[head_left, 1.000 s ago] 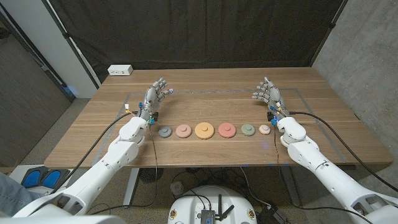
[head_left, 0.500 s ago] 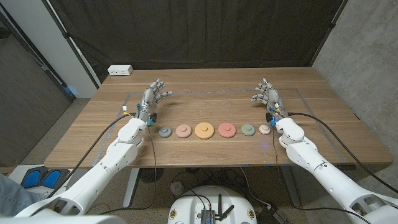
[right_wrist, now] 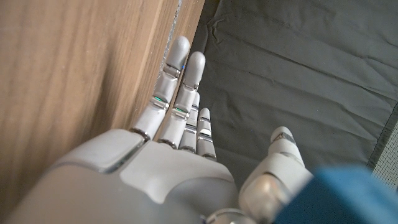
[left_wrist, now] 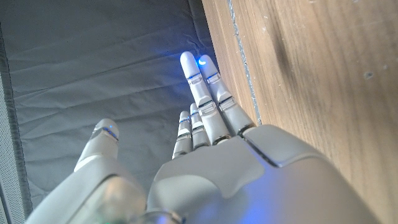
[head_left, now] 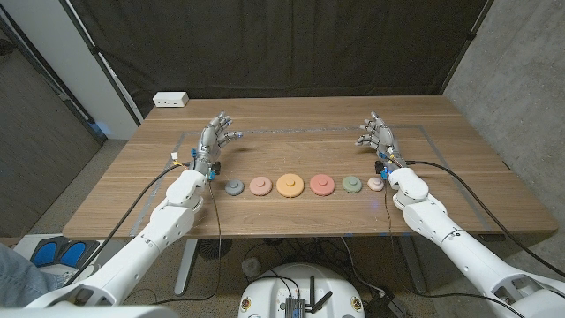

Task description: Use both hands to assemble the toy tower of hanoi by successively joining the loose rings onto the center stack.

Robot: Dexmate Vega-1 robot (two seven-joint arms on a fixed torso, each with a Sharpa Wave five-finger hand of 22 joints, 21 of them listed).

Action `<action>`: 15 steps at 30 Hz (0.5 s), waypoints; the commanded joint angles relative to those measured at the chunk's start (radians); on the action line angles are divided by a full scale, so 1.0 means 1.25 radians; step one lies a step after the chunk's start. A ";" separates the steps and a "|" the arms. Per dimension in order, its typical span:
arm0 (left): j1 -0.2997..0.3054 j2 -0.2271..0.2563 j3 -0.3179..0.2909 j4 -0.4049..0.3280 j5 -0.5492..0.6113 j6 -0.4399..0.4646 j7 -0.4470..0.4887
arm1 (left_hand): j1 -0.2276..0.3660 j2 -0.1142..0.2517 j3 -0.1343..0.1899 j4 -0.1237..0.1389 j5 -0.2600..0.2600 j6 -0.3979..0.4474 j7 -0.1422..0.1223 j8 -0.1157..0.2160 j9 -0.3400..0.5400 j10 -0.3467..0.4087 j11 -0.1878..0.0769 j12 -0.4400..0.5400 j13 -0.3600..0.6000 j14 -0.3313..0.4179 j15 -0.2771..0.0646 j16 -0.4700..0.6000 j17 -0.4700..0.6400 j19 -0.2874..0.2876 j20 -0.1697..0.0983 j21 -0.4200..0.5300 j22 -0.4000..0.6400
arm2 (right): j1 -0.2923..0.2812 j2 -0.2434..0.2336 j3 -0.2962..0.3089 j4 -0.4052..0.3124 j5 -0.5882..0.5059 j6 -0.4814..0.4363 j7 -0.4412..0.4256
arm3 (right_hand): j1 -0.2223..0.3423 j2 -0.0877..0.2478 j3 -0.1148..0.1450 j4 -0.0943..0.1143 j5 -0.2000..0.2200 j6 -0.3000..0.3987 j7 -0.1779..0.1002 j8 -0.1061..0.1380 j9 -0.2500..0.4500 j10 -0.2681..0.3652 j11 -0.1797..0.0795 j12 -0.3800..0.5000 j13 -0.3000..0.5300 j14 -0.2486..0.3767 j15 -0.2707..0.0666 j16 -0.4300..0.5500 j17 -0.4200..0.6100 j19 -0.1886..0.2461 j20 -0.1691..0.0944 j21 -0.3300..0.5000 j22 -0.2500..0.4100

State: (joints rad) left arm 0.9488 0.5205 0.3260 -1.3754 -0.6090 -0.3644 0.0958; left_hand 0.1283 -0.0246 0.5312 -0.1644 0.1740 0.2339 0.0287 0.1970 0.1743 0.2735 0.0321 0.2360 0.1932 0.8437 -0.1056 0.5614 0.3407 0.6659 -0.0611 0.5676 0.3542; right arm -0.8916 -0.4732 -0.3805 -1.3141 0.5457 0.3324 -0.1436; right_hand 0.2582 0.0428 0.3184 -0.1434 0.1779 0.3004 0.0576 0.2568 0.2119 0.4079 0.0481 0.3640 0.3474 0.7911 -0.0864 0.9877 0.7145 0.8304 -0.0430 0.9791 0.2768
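Task looks unstarted, judging by the layout; six round wooden discs lie in one row across the near-middle of the wooden table [head_left: 132,190], none stacked on another. L to R: small grey ring [head_left: 234,187]; pink ring [head_left: 259,185]; large orange ring [head_left: 290,185], biggest and in the centre, so prob. the base of the stack; red ring [head_left: 321,185] w/ a raised knob; pale green ring [head_left: 353,185]; small pale pink ring [head_left: 376,185]. Neighbours sit just beside each other, gaps visible.

Left hand [head_left: 214,139] is beyond the row's left end, near the grey ring but apart from it; fingers [left_wrist: 205,102] extended and slightly spread, holding nothing. Right hand [head_left: 381,137] mirrors it beyond the right end, near the pale pink ring; fingers [right_wrist: 177,87] likewise straight, spread, empty. Wrist views show both hands edge-on beside the tabletop, palm upright.

Left to do: everything; all five loose rings need moving onto the orange one, prob. largest first, working inward from each side.
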 commanded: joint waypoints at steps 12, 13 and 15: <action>0.028 -0.010 -0.010 -0.014 0.018 -0.022 0.044 | 0.057 -0.004 -0.010 -0.008 0.004 0.028 -0.011 -0.002 0.006 0.051 -0.006 -0.003 0.010 0.101 -0.068 0.120 0.082 0.068 -0.030 0.097 0.088 | -0.008 0.009 -0.001 -0.018 -0.030 0.003 -0.055 | 0.020 0.021 0.044 -0.011 0.009 0.060 -0.005 0.018 0.003 0.061 -0.015 0.005 0.021 0.119 -0.105 0.091 0.097 0.134 -0.098 0.084 0.012; 0.029 -0.011 -0.010 -0.015 0.019 -0.022 0.047 | 0.062 -0.005 -0.011 -0.008 0.004 0.032 -0.013 -0.001 0.006 0.054 -0.011 -0.003 0.011 0.103 -0.073 0.131 0.092 0.067 -0.030 0.103 0.097 | -0.009 0.010 -0.001 -0.018 -0.032 0.003 -0.058 | 0.024 0.020 0.047 -0.012 0.009 0.063 -0.005 0.019 0.004 0.063 -0.016 0.004 0.022 0.120 -0.105 0.096 0.106 0.139 -0.103 0.087 0.012; 0.030 -0.013 -0.011 -0.015 0.025 -0.025 0.054 | 0.072 -0.006 -0.014 -0.008 0.004 0.036 -0.017 -0.002 0.006 0.061 -0.019 -0.003 0.014 0.108 -0.077 0.156 0.116 0.070 -0.036 0.120 0.116 | -0.010 0.014 0.000 -0.018 -0.036 0.006 -0.069 | 0.030 0.019 0.052 -0.015 0.010 0.066 -0.007 0.019 0.005 0.070 -0.017 0.003 0.024 0.125 -0.105 0.110 0.127 0.150 -0.114 0.096 0.016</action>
State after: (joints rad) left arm 0.9738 0.5137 0.3163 -1.3897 -0.5948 -0.3830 0.1321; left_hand 0.1984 -0.0324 0.5213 -0.1741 0.1740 0.2646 0.0088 0.1970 0.1795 0.3335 0.0149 0.2360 0.2039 0.9632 -0.1428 0.7211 0.4521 0.7407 -0.0783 0.6941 0.4714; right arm -0.8962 -0.4647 -0.3812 -1.3257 0.5226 0.3390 -0.1864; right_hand 0.2745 0.0714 0.3706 -0.1618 0.1817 0.3707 0.0488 0.2747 0.2117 0.4811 0.0269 0.3708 0.3729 0.9350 -0.1304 1.1049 0.8445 0.9967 -0.1555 1.0836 0.2905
